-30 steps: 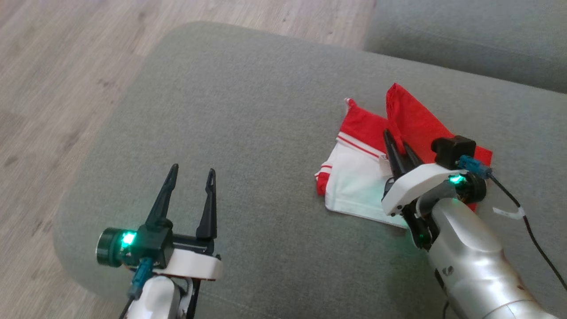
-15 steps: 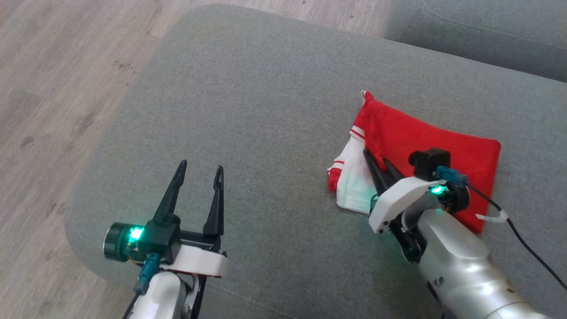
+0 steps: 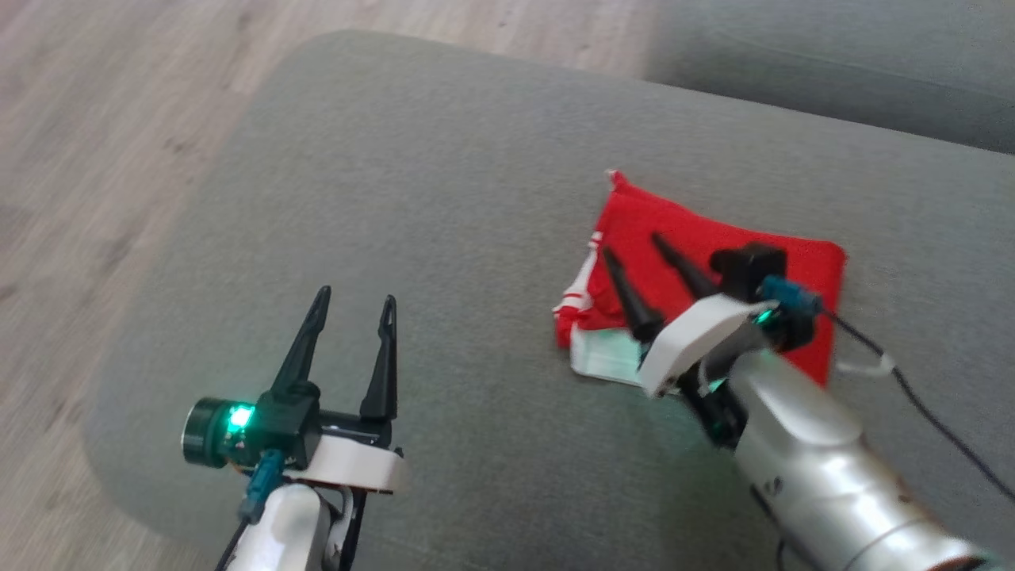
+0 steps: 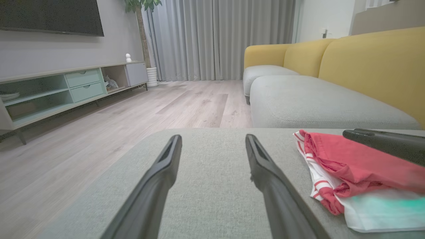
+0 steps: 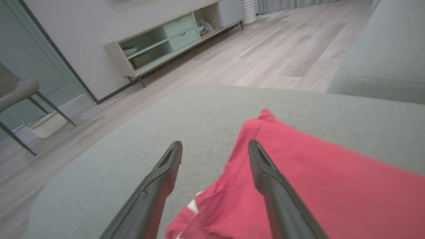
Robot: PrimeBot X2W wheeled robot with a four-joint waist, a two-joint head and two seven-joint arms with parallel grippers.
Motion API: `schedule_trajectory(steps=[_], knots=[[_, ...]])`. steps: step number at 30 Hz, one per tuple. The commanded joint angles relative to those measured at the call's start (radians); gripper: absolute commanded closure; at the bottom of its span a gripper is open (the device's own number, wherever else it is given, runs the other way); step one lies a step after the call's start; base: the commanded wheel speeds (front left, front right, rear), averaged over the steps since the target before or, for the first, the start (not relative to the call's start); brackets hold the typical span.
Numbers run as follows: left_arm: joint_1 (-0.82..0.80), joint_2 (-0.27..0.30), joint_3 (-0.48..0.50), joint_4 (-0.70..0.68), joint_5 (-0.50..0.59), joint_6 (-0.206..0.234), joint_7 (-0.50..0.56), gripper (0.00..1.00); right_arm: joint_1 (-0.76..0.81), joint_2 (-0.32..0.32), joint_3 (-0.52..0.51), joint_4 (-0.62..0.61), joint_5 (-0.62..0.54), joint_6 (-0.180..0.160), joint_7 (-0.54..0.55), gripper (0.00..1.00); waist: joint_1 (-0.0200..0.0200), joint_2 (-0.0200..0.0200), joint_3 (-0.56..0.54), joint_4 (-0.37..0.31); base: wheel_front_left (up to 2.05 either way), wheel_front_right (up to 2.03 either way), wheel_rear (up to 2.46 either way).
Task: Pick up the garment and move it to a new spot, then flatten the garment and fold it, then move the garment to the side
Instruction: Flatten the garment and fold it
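Right gripper (image 3: 632,246): fingers spread, gripping nothing, tips poised over the garment's left part. Left gripper (image 3: 354,297): open as well, empty, well left of the garment.

Garment (image 3: 674,222): folded flat, a red layer on top. A white layer with red stripes peeks out along its left and near edges.

Cushion (image 3: 444,198) beneath the garment: grey woven cloth with rounded corners and a broad bare stretch left of the garment. Pale wood-look floor (image 3: 119,119) farther left.
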Motion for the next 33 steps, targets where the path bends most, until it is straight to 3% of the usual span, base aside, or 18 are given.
schedule_trajectory(steps=[1,6,14,23,33], knots=[[-0.033,0.008,0.037,-0.031,-0.009,0.006,-0.008,0.0,-0.047,0.014,-0.008,-0.01,-0.036,-0.001,-0.016,0.0,0.0,0.0,-0.014,-0.028,0.0,0.0,0.0],[-0.027,0.008,0.056,-0.034,-0.02,0.013,-0.008,0.0,-0.043,0.013,-0.187,-0.01,-0.259,-0.001,-0.019,0.0,0.0,0.0,-0.035,-0.095,0.0,0.0,0.0],[-0.009,0.006,0.087,-0.021,-0.041,0.013,-0.008,0.0,0.151,0.013,-0.492,-0.232,-0.548,-0.001,-0.019,0.0,0.0,0.0,-0.063,-0.194,0.0,0.0,0.0],[0.019,0.005,0.125,-0.008,-0.042,0.017,-0.008,0.0,0.38,0.014,-0.618,-0.458,-0.541,-0.001,-0.019,0.0,0.0,0.0,-0.076,-0.266,0.0,0.0,0.0],[0.054,0.003,0.153,0.001,-0.028,0.016,-0.008,0.0,0.472,0.014,-0.614,-0.549,-0.456,-0.001,-0.019,0.0,0.0,0.0,-0.067,-0.308,0.0,0.0,0.0]])
